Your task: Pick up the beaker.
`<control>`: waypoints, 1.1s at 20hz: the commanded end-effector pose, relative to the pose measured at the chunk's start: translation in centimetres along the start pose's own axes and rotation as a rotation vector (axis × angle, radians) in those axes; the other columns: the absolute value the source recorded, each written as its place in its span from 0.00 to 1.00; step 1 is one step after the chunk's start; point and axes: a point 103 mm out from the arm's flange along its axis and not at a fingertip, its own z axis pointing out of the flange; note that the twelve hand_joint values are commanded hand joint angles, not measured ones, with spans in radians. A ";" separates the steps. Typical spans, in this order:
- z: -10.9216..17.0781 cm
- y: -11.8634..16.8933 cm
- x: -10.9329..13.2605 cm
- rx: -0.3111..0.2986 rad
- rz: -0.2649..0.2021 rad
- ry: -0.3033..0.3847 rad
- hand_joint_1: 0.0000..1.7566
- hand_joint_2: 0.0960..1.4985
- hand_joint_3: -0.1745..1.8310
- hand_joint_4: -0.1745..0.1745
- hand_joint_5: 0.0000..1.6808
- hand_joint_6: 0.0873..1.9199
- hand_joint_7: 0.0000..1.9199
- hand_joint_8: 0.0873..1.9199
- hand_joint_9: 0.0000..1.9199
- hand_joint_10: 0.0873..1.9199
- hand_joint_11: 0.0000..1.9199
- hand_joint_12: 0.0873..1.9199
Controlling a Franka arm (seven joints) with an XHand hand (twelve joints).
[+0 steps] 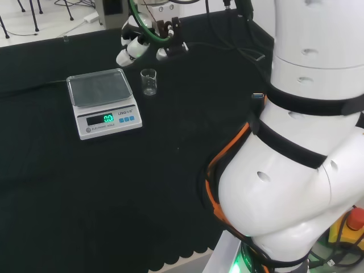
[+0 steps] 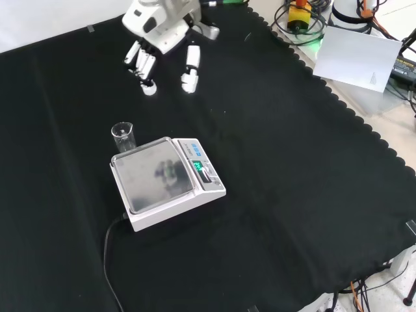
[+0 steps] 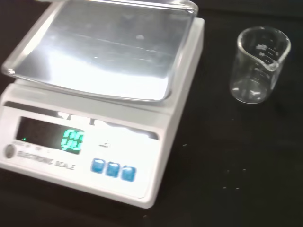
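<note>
A small clear glass beaker (image 1: pixel 148 81) stands upright on the black cloth, just right of the scale in the head view. In the front view the beaker (image 2: pixel 123 137) sits at the scale's far left corner, and in the wrist view the beaker (image 3: pixel 258 64) looks empty with its spout toward the camera. The black and white hand (image 2: pixel 162 39) hovers above the cloth beyond the beaker, fingers straight and pointing down, holding nothing. In the head view the hand (image 1: pixel 136 44) hangs a little behind and left of the beaker, apart from it.
A white electronic scale (image 1: pixel 104 102) with a steel pan and a lit green display stands left of the beaker in the head view; the scale (image 2: pixel 168 182) has a cable running off to the left. The arm's white links (image 1: pixel 301 142) stand at the right.
</note>
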 end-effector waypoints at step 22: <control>3.4 9.4 -8.0 0.161 0.025 0.026 0.39 0.53 0.33 0.32 0.31 0.39 0.33 0.41 0.39 0.42 0.17 0.72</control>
